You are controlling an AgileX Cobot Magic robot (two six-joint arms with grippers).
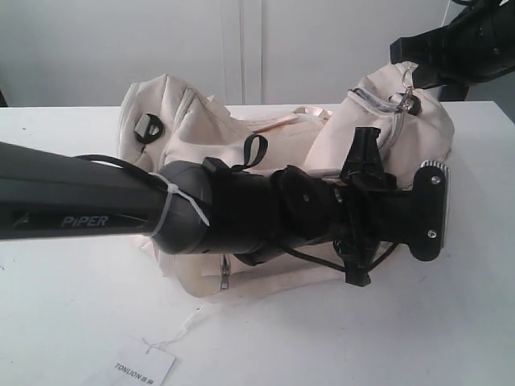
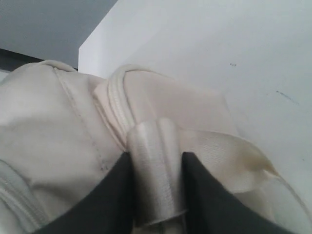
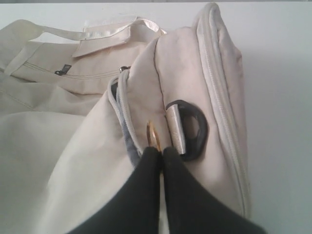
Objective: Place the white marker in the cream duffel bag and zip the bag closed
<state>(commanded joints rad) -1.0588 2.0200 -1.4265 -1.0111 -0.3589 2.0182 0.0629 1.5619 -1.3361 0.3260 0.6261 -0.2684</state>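
A cream duffel bag slumps across the middle of a white table while two robot arms work it from opposite ends. The left arm sweeps in from the left edge of the exterior frame and hides much of the bag's front. The right arm drops in from the upper right corner.

The left gripper is clamped on a satin strap, one dark finger on either side of the band. The right gripper is pinched tight on the gold zipper pull, whose tip shows just past the fingertips. The zipper gapes a little at centre left of the right wrist view, so the closing looks unfinished. The white marker appears in no view; whether it already lies inside the bag cannot be told.

The likely trouble is the slim pull slipping from the pinch if the soft fabric bunches ahead of the slider. The glossy strap could also slide through the left grip and leave the bag unbraced.

A black ring sits just beside the pull, close enough to catch a finger. A paper tag lies on its string at the lower left, well apart from the work.
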